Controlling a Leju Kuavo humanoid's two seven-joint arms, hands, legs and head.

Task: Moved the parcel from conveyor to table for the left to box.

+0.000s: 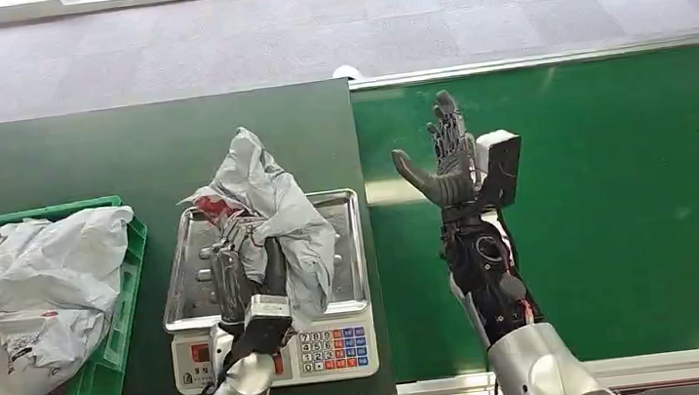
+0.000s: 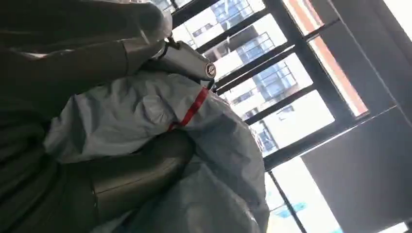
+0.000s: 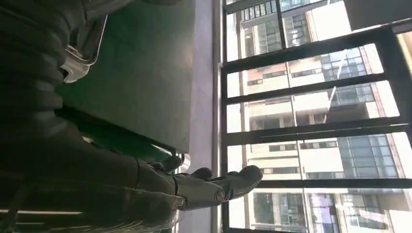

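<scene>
Gripping the parcel (image 1: 273, 205), a crumpled grey plastic mailer with a red stripe, the left hand (image 1: 240, 268) sits at lower centre-left of the head view, its fingers wrapped round the bag's lower folds. Parcel location: on the steel pan of the scale (image 1: 342, 257), centre of the frame, on the dark green table (image 1: 125, 152); upper part of the bag stands bunched above the hand. The left wrist view confirms the grasp, the thumb (image 2: 141, 170) pressed into the grey plastic.

Right hand (image 1: 445, 163): raised over the conveyor (image 1: 621, 208), right of centre, fingers spread and upright, holding nothing.

Green crate (image 1: 112, 350): left edge of the frame, on the table, already containing several grey bags (image 1: 32, 290).

Step in hand, by judgement: the transfer from conveyor to table looks done; the left hand now has the parcel for boxing.

Next move calls for: lifting the slack bag free of the pan rim, carrying it leftward, and releasing it above the crate without dragging the loose folds over the scale's edge.
</scene>
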